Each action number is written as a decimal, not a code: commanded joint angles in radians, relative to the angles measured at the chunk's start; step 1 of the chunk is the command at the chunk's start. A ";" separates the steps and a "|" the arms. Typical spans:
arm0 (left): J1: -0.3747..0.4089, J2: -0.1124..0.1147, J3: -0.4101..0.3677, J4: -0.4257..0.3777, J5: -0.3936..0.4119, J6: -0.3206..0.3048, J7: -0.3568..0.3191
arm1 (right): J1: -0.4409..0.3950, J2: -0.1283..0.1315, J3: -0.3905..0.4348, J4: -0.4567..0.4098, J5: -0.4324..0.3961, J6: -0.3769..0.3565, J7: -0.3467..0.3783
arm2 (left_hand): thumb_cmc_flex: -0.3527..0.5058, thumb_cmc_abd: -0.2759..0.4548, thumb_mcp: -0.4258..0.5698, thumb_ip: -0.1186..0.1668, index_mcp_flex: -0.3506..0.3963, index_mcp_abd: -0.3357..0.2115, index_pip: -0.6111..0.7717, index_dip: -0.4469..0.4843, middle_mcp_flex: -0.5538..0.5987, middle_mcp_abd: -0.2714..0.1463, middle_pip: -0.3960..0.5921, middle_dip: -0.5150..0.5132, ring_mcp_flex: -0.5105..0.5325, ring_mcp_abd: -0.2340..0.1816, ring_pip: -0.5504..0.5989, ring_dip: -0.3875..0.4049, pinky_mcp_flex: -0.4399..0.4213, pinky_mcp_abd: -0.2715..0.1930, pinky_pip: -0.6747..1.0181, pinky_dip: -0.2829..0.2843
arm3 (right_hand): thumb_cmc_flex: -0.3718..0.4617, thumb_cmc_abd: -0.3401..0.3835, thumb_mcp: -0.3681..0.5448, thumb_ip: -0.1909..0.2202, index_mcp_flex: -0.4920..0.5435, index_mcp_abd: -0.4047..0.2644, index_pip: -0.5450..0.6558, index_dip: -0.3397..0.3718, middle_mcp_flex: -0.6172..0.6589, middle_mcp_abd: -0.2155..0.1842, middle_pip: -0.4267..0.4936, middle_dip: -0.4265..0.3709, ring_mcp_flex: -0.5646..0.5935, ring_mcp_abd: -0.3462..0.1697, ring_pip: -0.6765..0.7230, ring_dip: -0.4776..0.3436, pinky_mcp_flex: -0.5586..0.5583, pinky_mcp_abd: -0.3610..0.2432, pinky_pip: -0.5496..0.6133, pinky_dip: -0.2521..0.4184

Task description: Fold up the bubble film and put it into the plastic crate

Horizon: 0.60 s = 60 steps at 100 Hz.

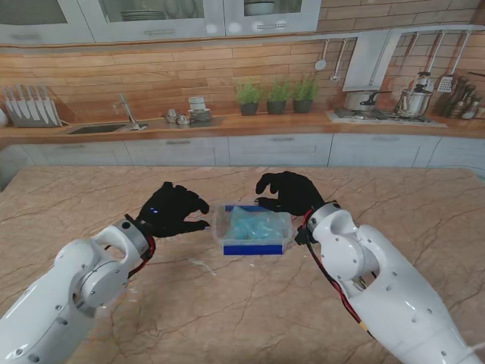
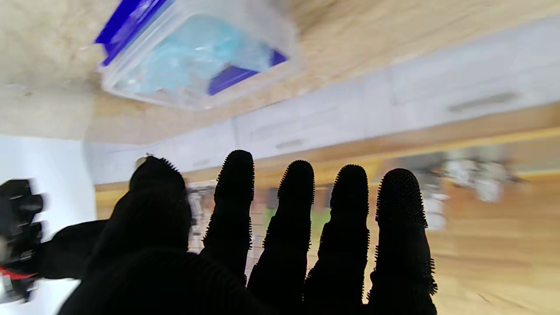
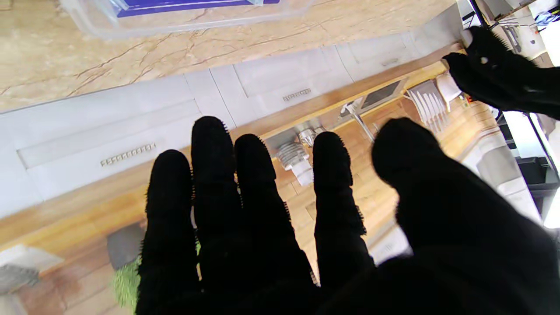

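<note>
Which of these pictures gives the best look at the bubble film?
The stand view: the bubble film sits whole and sharp inside the plastic crate. The left wrist view shows it blurred through the clear wall. The right wrist view catches only the crate's edge, no film.

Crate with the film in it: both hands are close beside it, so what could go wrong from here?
1. The film sits bunched up in the crate and may spring out.
2. The left hand and right hand flank the rim; open fingers could nudge the light crate while pulling back.
</note>
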 commanded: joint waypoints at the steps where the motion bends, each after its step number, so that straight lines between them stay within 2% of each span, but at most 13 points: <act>1: 0.061 0.031 -0.042 -0.026 -0.016 0.024 -0.029 | -0.082 0.022 0.016 -0.051 -0.010 -0.023 0.006 | -0.022 0.064 -0.056 0.031 -0.031 0.031 -0.063 -0.014 0.006 0.031 -0.028 -0.003 0.022 0.036 0.031 0.020 0.018 0.034 0.043 0.029 | -0.026 0.045 -0.036 0.048 -0.003 0.007 -0.052 0.043 -0.013 0.014 0.022 0.010 -0.026 0.009 0.034 0.023 -0.013 -0.011 0.020 0.028; 12: 0.150 0.035 -0.148 -0.088 0.033 0.046 -0.089 | -0.211 0.028 0.091 -0.148 -0.031 -0.049 0.005 | -0.089 0.087 -0.063 0.033 -0.048 0.083 -0.106 -0.027 0.016 0.049 -0.028 0.006 0.058 0.055 0.070 0.039 0.059 0.053 0.085 0.048 | -0.043 0.082 -0.086 0.058 0.017 0.011 -0.083 0.074 -0.006 0.020 0.016 0.013 -0.025 0.018 0.035 0.030 -0.019 -0.009 0.023 0.041; 21: 0.213 0.035 -0.217 -0.124 0.040 0.088 -0.145 | -0.312 0.028 0.142 -0.208 -0.033 -0.058 -0.012 | -0.131 0.104 -0.065 0.036 -0.055 0.120 -0.125 -0.033 0.007 0.063 -0.022 0.016 0.061 0.066 0.092 0.050 0.069 0.055 0.106 0.057 | -0.048 0.112 -0.134 0.069 0.036 0.020 -0.111 0.108 0.002 0.028 0.010 0.019 -0.022 0.026 0.039 0.041 -0.020 -0.005 0.021 0.055; 28: 0.254 0.032 -0.260 -0.133 0.039 0.119 -0.151 | -0.381 0.024 0.171 -0.238 -0.028 -0.060 -0.037 | -0.164 0.101 -0.065 0.039 -0.044 0.143 -0.126 -0.031 0.018 0.078 -0.011 0.023 0.080 0.077 0.119 0.060 0.087 0.070 0.139 0.073 | -0.052 0.136 -0.173 0.081 0.051 0.028 -0.147 0.150 0.013 0.030 0.010 0.031 -0.014 0.031 0.049 0.054 -0.016 -0.003 0.024 0.074; 38: 0.307 0.027 -0.310 -0.143 0.055 0.170 -0.149 | -0.458 0.015 0.195 -0.262 -0.013 -0.061 -0.086 | -0.217 0.094 -0.062 0.043 -0.024 0.166 -0.090 -0.002 0.046 0.096 0.005 0.030 0.091 0.085 0.136 0.061 0.089 0.074 0.171 0.092 | -0.066 0.151 -0.186 0.082 0.061 0.035 -0.158 0.161 0.027 0.036 0.014 0.035 -0.003 0.039 0.064 0.062 -0.011 0.003 0.036 0.084; 48: 0.349 0.021 -0.330 -0.159 0.067 0.273 -0.164 | -0.511 0.003 0.203 -0.277 0.024 -0.062 -0.133 | -0.225 0.092 -0.060 0.044 -0.013 0.185 -0.060 0.032 0.066 0.114 0.018 0.040 0.107 0.098 0.157 0.066 0.101 0.081 0.198 0.108 | -0.065 0.155 -0.196 0.083 0.073 0.043 -0.169 0.172 0.034 0.043 0.016 0.038 -0.004 0.051 0.072 0.069 -0.018 0.010 0.043 0.091; 51: 0.357 0.019 -0.331 -0.163 0.067 0.309 -0.176 | -0.519 0.000 0.203 -0.283 0.032 -0.060 -0.148 | -0.228 0.093 -0.060 0.045 -0.016 0.192 -0.065 0.032 0.065 0.119 0.019 0.041 0.108 0.103 0.165 0.068 0.104 0.081 0.208 0.114 | -0.054 0.145 -0.199 0.087 0.094 0.057 -0.181 0.186 0.045 0.058 0.008 0.037 -0.001 0.068 0.073 0.072 -0.022 0.027 0.043 0.099; 60: 0.365 0.015 -0.315 -0.158 0.097 0.416 -0.195 | -0.556 0.006 0.232 -0.312 0.030 -0.090 -0.119 | -0.233 0.092 -0.061 0.047 -0.010 0.207 -0.103 0.013 0.069 0.134 0.024 0.041 0.118 0.116 0.192 0.073 0.123 0.082 0.242 0.133 | -0.069 0.187 -0.213 0.087 0.075 0.042 -0.199 0.197 0.029 0.042 0.011 0.042 -0.010 0.046 0.073 0.074 -0.024 0.004 0.044 0.103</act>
